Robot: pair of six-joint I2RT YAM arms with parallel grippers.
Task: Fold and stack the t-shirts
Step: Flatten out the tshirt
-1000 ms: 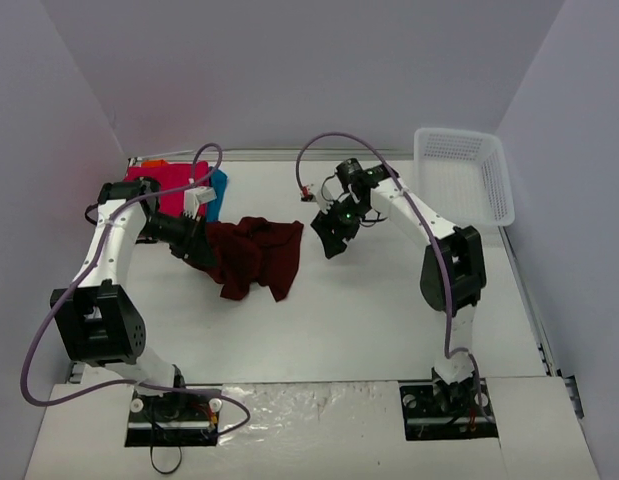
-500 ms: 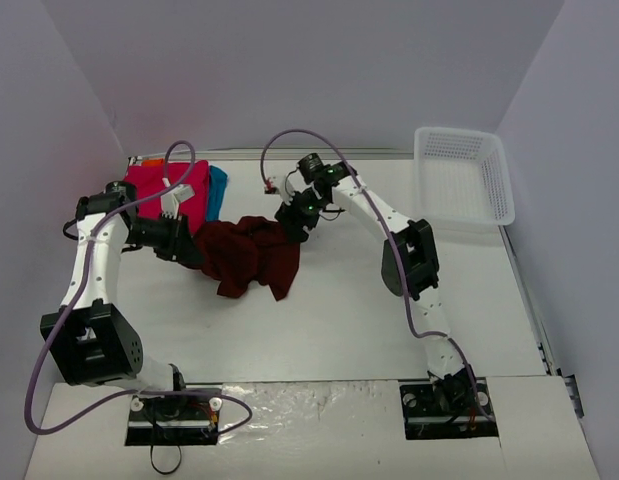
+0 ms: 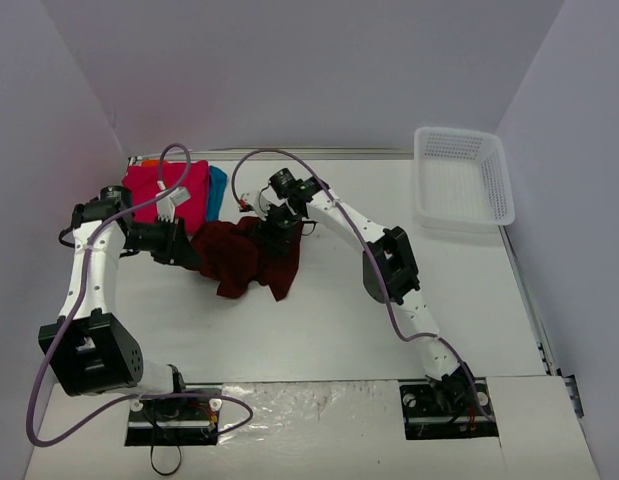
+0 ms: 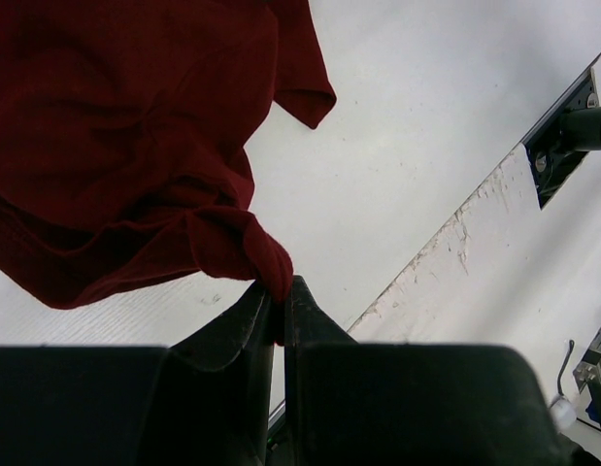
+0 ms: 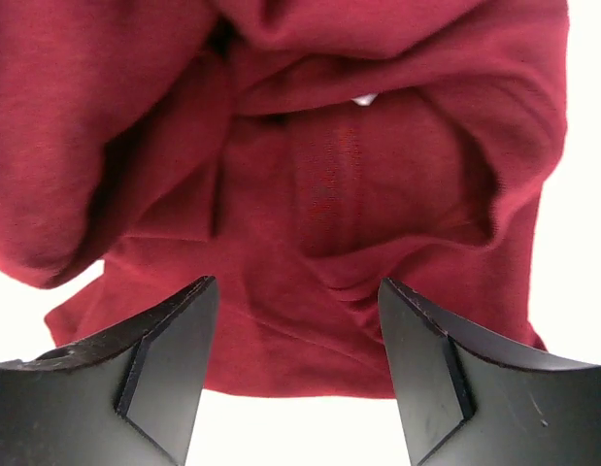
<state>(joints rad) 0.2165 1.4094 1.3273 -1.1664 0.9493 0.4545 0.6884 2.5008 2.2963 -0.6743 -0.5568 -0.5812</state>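
Roughly, the crumpled maroon t-shirt runs left-right.

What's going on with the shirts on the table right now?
The left gripper is shut on an edge of the crumpled maroon shirt near the middle of the table. The right gripper hovers over the shirt's far side with its jaws open, holding nothing. A pink shirt lies flat in the far left corner, with a blue shirt showing at its right edge.
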